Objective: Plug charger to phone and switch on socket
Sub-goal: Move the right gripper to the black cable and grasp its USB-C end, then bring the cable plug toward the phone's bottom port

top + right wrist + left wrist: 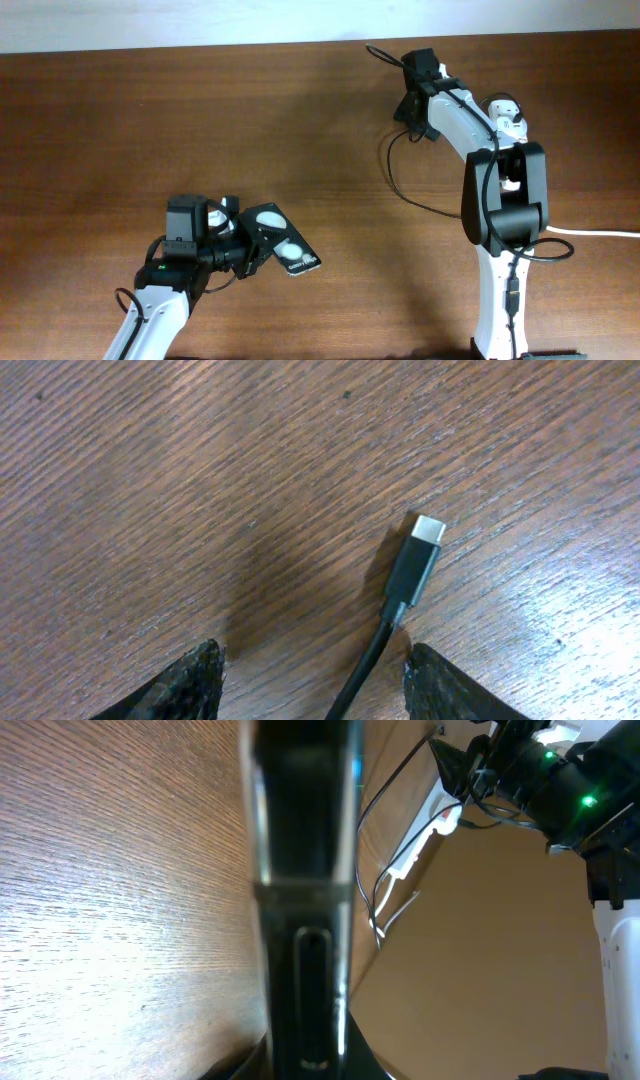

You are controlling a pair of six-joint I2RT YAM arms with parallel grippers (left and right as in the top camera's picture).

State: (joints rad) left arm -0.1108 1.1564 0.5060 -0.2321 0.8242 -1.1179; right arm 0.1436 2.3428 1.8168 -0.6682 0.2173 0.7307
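The black phone (283, 238), with two white glare spots, is held in my shut left gripper (243, 243) at the front left. In the left wrist view the phone (300, 870) shows edge-on between the jaws (305, 1065). The charger's thin black cable (425, 205) runs across the table towards the back. Its plug tip (415, 565) lies on the wood just ahead of my open right gripper (315, 675), and the cable passes between the fingers, nearer the right one. My right gripper (413, 112) is at the back. The white socket (430, 830) with red markings is mostly hidden under the right arm in the overhead view (507, 110).
The thick white cord (595, 232) leaves at the right edge. The right arm's base (500, 300) stands at the front right. The wooden table (120, 130) ends at a pale wall along the back.
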